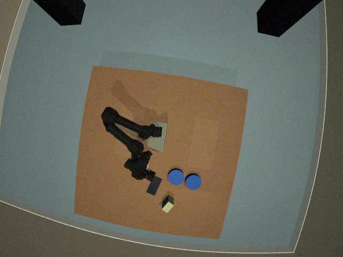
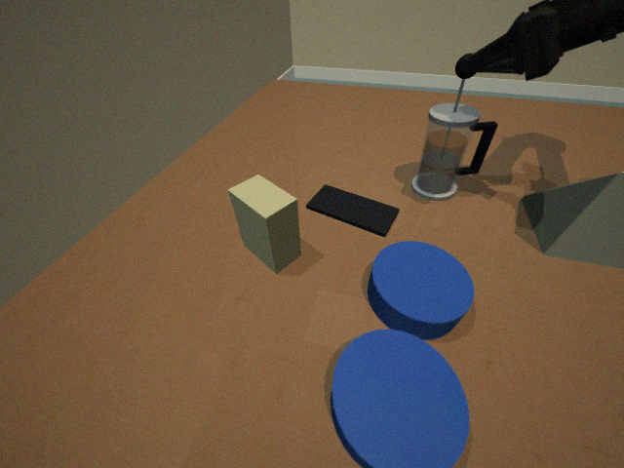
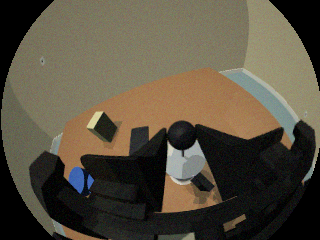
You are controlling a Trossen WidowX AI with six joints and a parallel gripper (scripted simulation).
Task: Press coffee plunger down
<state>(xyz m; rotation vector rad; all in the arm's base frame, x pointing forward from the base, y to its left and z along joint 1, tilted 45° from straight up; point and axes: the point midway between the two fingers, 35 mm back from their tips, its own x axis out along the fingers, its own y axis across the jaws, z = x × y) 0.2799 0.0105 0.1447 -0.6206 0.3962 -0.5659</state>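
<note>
Gripper [image 2: 466, 65] clamped on plunger knob [image 3: 180, 134]. Coffee press [image 2: 443, 151] upright (clear glass), at 2 o'clock from black slab [image 2: 352, 209]; rod part raised. Open tabletop [image 2: 151, 322] at 9 o'clock.

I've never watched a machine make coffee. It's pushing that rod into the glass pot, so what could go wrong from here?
Two things, I'd guess. The rod looks close to upright, with the pincer shut on its knob, but a slanted push might tip or slide the coffee press. Also, part of the rod shows above the lid, so letting go now would leave the job unfinished.
</note>
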